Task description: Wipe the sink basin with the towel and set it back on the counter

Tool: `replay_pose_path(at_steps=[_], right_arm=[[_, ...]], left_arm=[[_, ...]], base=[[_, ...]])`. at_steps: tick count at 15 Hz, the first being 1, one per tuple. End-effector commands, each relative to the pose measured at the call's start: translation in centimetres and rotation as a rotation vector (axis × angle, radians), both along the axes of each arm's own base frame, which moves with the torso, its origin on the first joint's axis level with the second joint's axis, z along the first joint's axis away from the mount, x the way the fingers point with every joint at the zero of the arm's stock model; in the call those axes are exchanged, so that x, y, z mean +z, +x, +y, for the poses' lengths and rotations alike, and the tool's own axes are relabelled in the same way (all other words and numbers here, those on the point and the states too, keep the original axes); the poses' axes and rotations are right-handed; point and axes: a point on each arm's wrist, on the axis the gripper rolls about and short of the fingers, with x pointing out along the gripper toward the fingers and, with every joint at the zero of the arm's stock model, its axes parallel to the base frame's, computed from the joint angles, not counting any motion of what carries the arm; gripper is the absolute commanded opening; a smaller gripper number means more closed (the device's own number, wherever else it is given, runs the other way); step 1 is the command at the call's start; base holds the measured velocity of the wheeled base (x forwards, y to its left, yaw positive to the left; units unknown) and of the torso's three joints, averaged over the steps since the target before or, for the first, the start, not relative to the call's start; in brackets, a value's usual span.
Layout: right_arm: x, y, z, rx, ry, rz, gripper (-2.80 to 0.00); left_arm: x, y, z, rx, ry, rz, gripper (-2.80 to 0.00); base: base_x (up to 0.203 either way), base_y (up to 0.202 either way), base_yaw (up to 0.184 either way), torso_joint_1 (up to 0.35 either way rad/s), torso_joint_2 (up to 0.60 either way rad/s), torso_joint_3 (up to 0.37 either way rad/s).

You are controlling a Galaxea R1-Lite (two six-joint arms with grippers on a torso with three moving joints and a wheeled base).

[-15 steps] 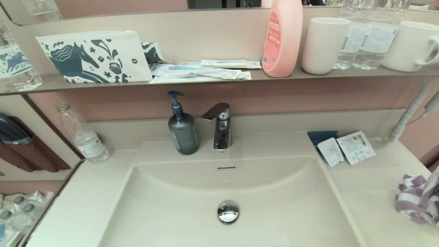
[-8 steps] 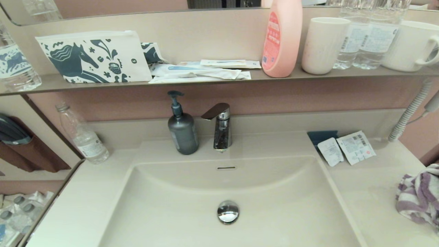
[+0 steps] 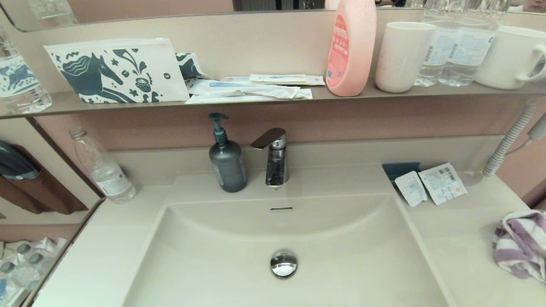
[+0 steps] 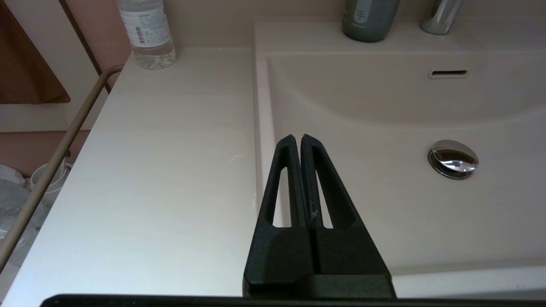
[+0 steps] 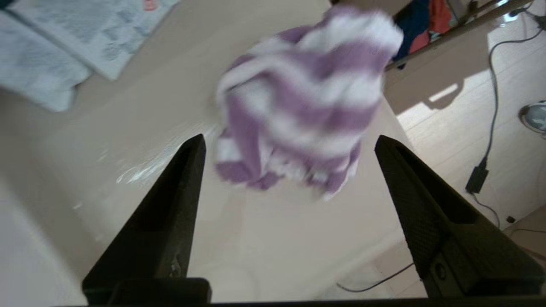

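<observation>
The purple and white striped towel (image 3: 521,243) lies bunched on the counter (image 3: 452,238) to the right of the sink basin (image 3: 341,256). In the right wrist view the towel (image 5: 305,98) sits just beyond my right gripper (image 5: 290,143), which is open and holds nothing. The basin has a chrome drain plug (image 3: 283,263) and an overflow slot (image 3: 281,209). My left gripper (image 4: 297,138) is shut and empty, hovering over the basin's left rim. Neither gripper shows in the head view.
A grey soap pump (image 3: 227,160) and chrome tap (image 3: 273,155) stand behind the basin. A plastic bottle (image 3: 102,168) is at the back left. Sachets (image 3: 431,183) lie at the back right. The shelf (image 3: 64,104) above carries a horse-print pouch (image 3: 115,70), pink bottle (image 3: 350,47) and cups.
The towel now lies in different folds on the counter at the right edge of the head view.
</observation>
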Motion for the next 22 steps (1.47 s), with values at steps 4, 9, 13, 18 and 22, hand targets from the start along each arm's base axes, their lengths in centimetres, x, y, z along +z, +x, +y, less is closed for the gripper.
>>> replay_pose_path(at_steps=[4,9,13,18,22], right_arm=[[2.9,-2.9,3.2,0.060,0.013,-0.030,-2.80],[4.3,-6.6,6.7,0.178,-0.009,-0.094,-2.80],[5.1,-13.3,9.9,0.293,0.011,-0.235,-2.80],[1.9,-24.7,11.5,0.414,0.020,-0.344,-2.80],[-4.3,-30.0,11.6,0.507,-0.064,-0.394,-2.80]], left_arm=[[0.0,0.0,0.0,0.000,0.000,0.001,-2.80],[0.0,0.0,0.0,0.000,0.000,0.001,-2.80],[0.0,0.0,0.0,0.000,0.000,0.001,-2.80],[0.0,0.0,0.0,0.000,0.000,0.001,-2.80],[0.0,0.0,0.0,0.000,0.000,0.001,-2.80]], base=[[0.000,0.000,0.000,0.000,0.00,0.000],[0.000,0.000,0.000,0.000,0.00,0.000],[0.000,0.000,0.000,0.000,0.00,0.000],[0.000,0.000,0.000,0.000,0.00,0.000],[0.000,0.000,0.000,0.000,0.00,0.000]])
